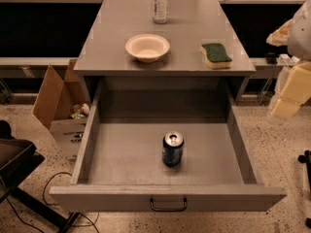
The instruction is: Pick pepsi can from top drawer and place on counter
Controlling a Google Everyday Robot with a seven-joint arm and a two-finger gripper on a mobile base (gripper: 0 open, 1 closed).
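The pepsi can (173, 148) stands upright on the floor of the open top drawer (121, 159), a little right of the middle, silver top and pull tab facing up. The drawer is pulled fully out, its front panel and dark handle (168, 205) nearest the camera. The grey counter (116, 28) lies above and behind it. My gripper (287, 101) hangs at the right edge of the view, outside the drawer's right wall and well above and to the right of the can, holding nothing that I can see.
On the counter stand a white bowl (147, 47), a green-and-yellow sponge (215, 55) and a clear bottle with a white label (160, 4). An open cardboard box (58, 106) sits on the floor at left. A dark chair base (19, 174) and cables lie at bottom left.
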